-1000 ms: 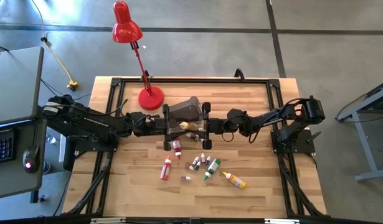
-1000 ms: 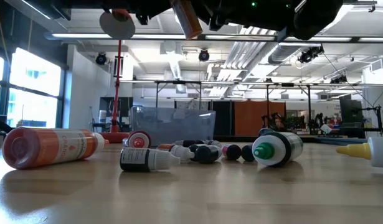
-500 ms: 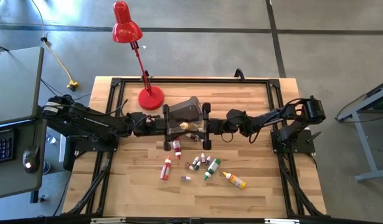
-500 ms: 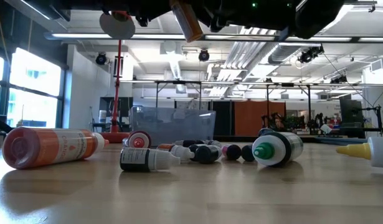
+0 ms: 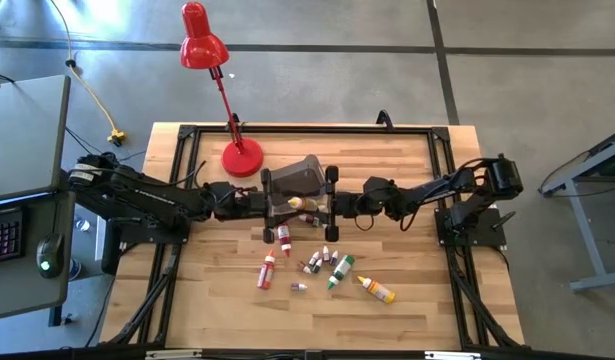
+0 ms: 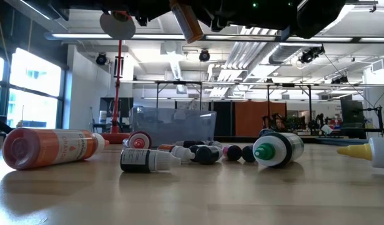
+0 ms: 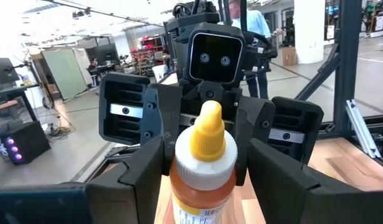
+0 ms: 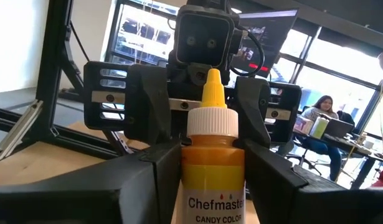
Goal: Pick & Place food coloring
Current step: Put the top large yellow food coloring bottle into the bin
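A yellow-capped food coloring bottle [image 5: 305, 203] with an orange body hangs in the air at the table's middle, above the grey bin [image 5: 305, 176]. My left gripper [image 7: 203, 155] comes from the table's left and my right gripper [image 8: 211, 155] from the right. They face each other, the right one shut on this bottle, the left one open around it. In the low view it shows tilted at the top [image 6: 187, 22]. Several more bottles lie on their sides nearer the front: a red one [image 5: 284, 237], an orange one [image 5: 266, 271], a green one [image 5: 340, 270], a yellow one [image 5: 377, 290]. My left gripper has the bottle's body [image 7: 203, 190] below the white collar between its two open fingers [image 7: 151, 168]. The fingers lie level, coming from the table's left. The bottle stands cap up, lifted clear of the table. My right gripper pinches the same body [image 8: 213, 180] between its two fingers [image 8: 160, 168], level, from the table's right. The label faces its camera and the cap points up.
A red desk lamp [image 5: 242, 158] stands at the back left of the bin, its head [image 5: 202, 45] beyond the table's far edge. Small dark bottles [image 5: 317, 262] cluster mid-table. Bare wood lies along the front edge and at both sides.
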`<act>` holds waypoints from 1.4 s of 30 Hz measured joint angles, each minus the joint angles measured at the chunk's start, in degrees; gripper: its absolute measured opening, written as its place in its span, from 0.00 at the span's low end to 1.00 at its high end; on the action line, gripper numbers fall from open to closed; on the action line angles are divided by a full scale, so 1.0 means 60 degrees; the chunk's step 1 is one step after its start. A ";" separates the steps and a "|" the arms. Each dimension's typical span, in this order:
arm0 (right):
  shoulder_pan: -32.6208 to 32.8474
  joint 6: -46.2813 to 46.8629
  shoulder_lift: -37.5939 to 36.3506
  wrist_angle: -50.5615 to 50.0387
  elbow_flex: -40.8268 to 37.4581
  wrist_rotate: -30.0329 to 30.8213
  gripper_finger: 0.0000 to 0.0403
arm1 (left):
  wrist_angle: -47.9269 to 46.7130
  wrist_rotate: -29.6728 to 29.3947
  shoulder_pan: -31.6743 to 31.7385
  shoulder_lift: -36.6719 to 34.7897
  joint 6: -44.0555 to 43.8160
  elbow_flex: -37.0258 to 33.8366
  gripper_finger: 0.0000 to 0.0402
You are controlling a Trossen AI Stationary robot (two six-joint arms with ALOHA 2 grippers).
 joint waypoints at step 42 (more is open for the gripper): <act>0.0222 -0.0531 -0.0237 -0.0097 0.0004 0.0979 0.38 | -0.0448 -0.0309 0.0016 -0.0339 0.0721 0.0022 0.35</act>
